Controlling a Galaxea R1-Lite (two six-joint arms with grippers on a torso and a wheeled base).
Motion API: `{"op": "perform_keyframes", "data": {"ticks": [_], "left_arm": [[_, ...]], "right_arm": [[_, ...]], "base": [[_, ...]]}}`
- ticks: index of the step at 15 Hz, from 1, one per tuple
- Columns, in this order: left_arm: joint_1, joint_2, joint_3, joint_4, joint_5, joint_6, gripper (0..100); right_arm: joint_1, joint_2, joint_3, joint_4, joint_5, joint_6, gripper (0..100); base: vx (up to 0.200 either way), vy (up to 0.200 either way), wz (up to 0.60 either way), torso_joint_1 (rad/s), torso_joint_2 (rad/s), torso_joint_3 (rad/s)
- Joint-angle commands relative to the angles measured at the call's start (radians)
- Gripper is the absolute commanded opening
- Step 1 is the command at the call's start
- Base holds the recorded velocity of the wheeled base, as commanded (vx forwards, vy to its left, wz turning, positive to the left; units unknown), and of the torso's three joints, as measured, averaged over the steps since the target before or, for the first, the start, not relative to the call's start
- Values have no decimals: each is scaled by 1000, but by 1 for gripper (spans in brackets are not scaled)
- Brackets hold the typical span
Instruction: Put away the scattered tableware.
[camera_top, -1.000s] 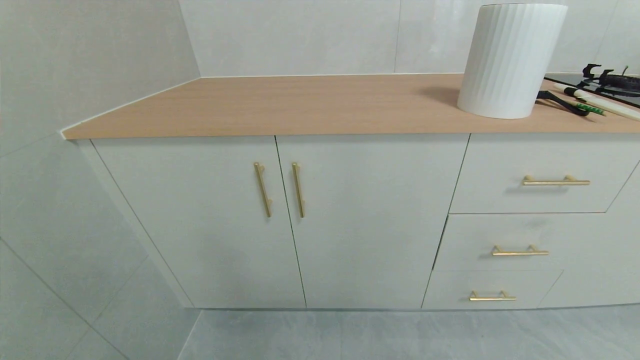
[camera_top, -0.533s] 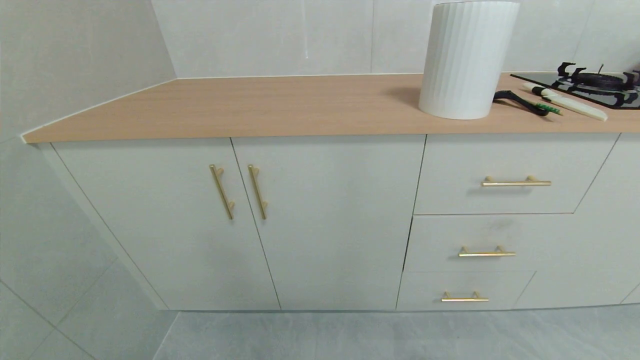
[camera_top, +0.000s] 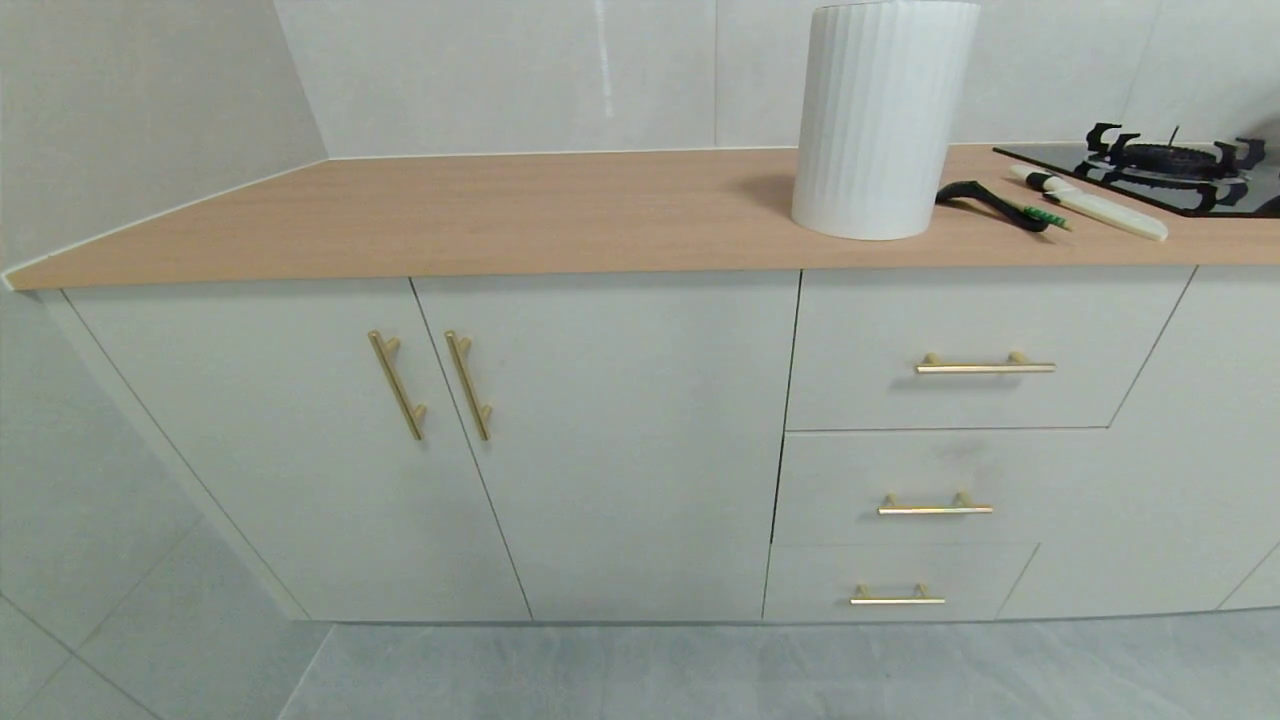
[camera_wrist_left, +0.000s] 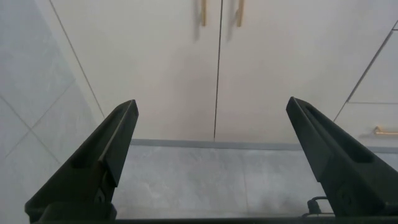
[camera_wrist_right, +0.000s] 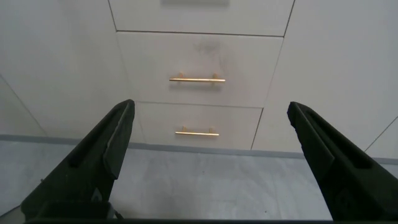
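on the far right of the wooden countertop (camera_top: 500, 215), between a tall white ribbed holder (camera_top: 880, 120) and the gas hob (camera_top: 1170, 165), lies the scattered tableware: a black-handled utensil (camera_top: 990, 203), a slim green-handled piece (camera_top: 1045, 215) just beside it, and a cream-coloured knife (camera_top: 1095, 205). all three lie flat and roughly parallel. their long axes run on a diagonal from the back of the counter, near the holder, toward the front edge nearer the hob. the black handle's curved end points at the holder. the holder stands upright close by, probably as the place meant to receive them.

the left gripper (camera_wrist_left: 211, 107) hangs low before the cupboard doors (camera_top: 600, 440), its claw spread wide and empty. the right gripper (camera_wrist_right: 211, 107) hangs likewise before the lower drawers (camera_wrist_right: 199, 68), also released with nothing held. both seem kept low and clear of the counter, well apart from the tableware.
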Motion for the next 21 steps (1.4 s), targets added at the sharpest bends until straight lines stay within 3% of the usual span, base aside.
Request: {"op": "perform_keyframes", "data": {"ticks": [1, 9, 11, 12, 16, 17, 18, 21], "left_arm": [[0, 2, 0, 0, 1, -1, 100], [0, 2, 0, 0, 1, -1, 100], [0, 2, 0, 0, 1, -1, 100], [0, 2, 0, 0, 1, -1, 100], [0, 0, 0, 0, 1, -1, 100], [0, 2, 0, 0, 1, -1, 100], [0, 2, 0, 0, 1, -1, 100], [0, 0, 0, 0, 1, -1, 100]], "right_arm": [[-1, 0, 0, -1, 2, -2, 100], [3, 76, -24, -3, 7, -14, 100], [18, 199, -222, -13, 16, 76, 100], [35, 339, -300, -7, 51, 90, 100], [47, 872, -388, -47, 80, 18, 100], [55, 917, -398, -62, 80, 19, 100], [85, 1119, -429, -158, 73, 19, 100], [95, 1445, -495, -294, 62, 18, 100]], "base": [[0, 0, 0, 0, 0, 0], [0, 0, 0, 0, 0, 0], [0, 0, 0, 0, 0, 0], [0, 0, 0, 0, 0, 0], [0, 0, 0, 0, 0, 0], [0, 0, 0, 0, 0, 0], [0, 0, 0, 0, 0, 0], [0, 0, 0, 0, 0, 0]]}}
